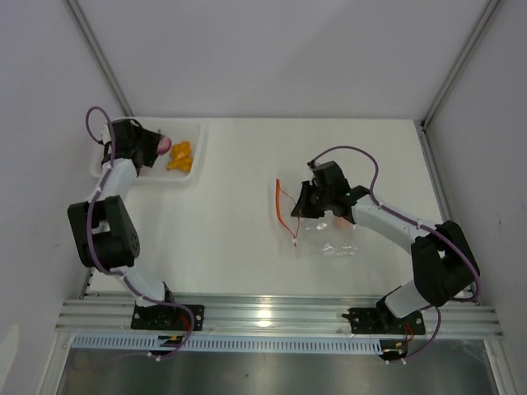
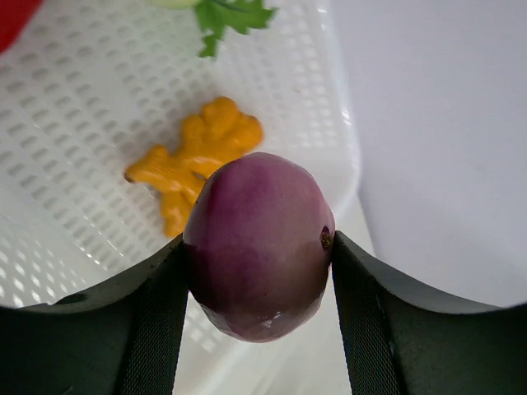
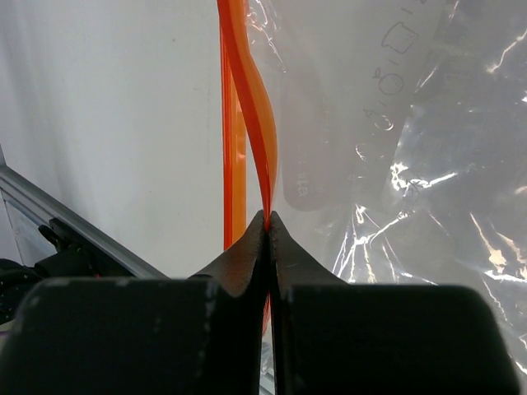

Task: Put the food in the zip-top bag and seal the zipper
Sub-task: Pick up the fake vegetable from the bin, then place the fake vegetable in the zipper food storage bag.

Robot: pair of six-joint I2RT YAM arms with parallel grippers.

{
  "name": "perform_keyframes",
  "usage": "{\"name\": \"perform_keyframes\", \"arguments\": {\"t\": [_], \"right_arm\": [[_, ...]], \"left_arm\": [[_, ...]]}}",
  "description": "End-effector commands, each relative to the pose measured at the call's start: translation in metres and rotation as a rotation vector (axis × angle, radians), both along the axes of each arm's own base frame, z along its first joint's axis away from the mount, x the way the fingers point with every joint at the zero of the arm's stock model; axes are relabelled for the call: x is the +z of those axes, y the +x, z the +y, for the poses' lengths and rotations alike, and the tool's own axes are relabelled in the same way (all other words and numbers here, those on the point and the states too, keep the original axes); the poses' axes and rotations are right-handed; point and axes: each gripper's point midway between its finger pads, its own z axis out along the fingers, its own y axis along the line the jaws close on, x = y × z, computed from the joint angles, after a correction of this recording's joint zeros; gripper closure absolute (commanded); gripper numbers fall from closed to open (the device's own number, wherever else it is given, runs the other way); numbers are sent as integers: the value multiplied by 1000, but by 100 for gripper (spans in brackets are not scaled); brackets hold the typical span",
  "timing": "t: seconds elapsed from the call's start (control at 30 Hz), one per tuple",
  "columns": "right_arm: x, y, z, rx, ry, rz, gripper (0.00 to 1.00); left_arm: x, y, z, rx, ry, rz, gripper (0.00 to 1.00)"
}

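Note:
My left gripper [image 1: 158,146] is shut on the purple toy food [image 2: 259,243] and holds it above the white slotted basket [image 2: 74,115]. The orange-yellow food [image 2: 198,152] lies in the basket below it, also seen from above [image 1: 180,155]. A green leaf of the white food [image 2: 230,15] and a corner of the red food [image 2: 12,16] show at the top edge. My right gripper [image 1: 303,202] is shut on one lip of the zipper [image 3: 255,123] of the clear zip-top bag [image 3: 412,164], which lies mid-table [image 1: 329,234] with its mouth [image 1: 282,206] parted.
The basket [image 1: 198,132] sits at the far left corner of the table. Metal frame posts rise at both back corners. An aluminium rail [image 1: 272,317] runs along the near edge by the arm bases.

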Motion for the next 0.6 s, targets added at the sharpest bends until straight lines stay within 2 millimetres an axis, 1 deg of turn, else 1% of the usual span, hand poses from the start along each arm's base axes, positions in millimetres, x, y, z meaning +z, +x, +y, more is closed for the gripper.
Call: {"name": "perform_keyframes", "arguments": {"t": [0.0, 0.03, 0.07, 0.1, 0.13, 0.17, 0.2, 0.23, 0.27, 0.3, 0.33, 0.37, 0.4, 0.43, 0.47, 0.5, 0.53, 0.57], "right_arm": [[30, 9, 3, -17, 15, -52, 100], [29, 9, 1, -23, 5, -53, 100], [30, 9, 0, -28, 0, -50, 100], [33, 10, 0, -33, 0, -55, 100], [36, 11, 0, -40, 4, -58, 100], [39, 11, 0, -47, 12, -56, 100], [43, 11, 1, -48, 16, -54, 100], [45, 10, 2, -49, 17, -52, 100], [47, 8, 2, -51, 12, -48, 100], [52, 7, 4, -51, 8, -58, 100], [54, 5, 6, -46, 5, -56, 100], [55, 1, 5, -46, 0, -49, 100], [57, -3, 8, -36, 3, -49, 100], [59, -6, 9, -32, 8, -48, 100], [60, -10, 11, -26, 9, -44, 100], [65, -13, 12, -27, 18, -48, 100], [67, -19, 17, -13, 20, -48, 100], [71, -22, 20, -4, 19, -49, 100]], "left_arm": [[61, -11, -29, -69, 9, -153, 82], [55, -21, -45, -99, -9, -128, 83], [74, -29, -57, -119, -8, -173, 83], [82, -35, -70, -139, -27, -198, 83], [64, -48, -82, -155, -45, -179, 83], [85, -60, -109, -212, -54, -239, 83], [77, -71, -124, -240, -79, -235, 83], [72, -82, -133, -265, -87, -233, 84], [69, -96, -168, -362, -107, -241, 84], [84, -108, -185, -420, -115, -292, 84], [93, -115, -201, -483, -120, -339, 83], [95, -128, -228, -581, -125, -371, 84], [100, -142, -245, -681, -114, -392, 84], [103, -151, -258, -742, -116, -403, 84], [104, -164, -276, -819, -126, -414, 83], [112, -174, -291, -905, -132, -456, 83], [113, -185, -305, -962, -144, -461, 83], [116, -190, -312, -1002, -137, -475, 83]]}}
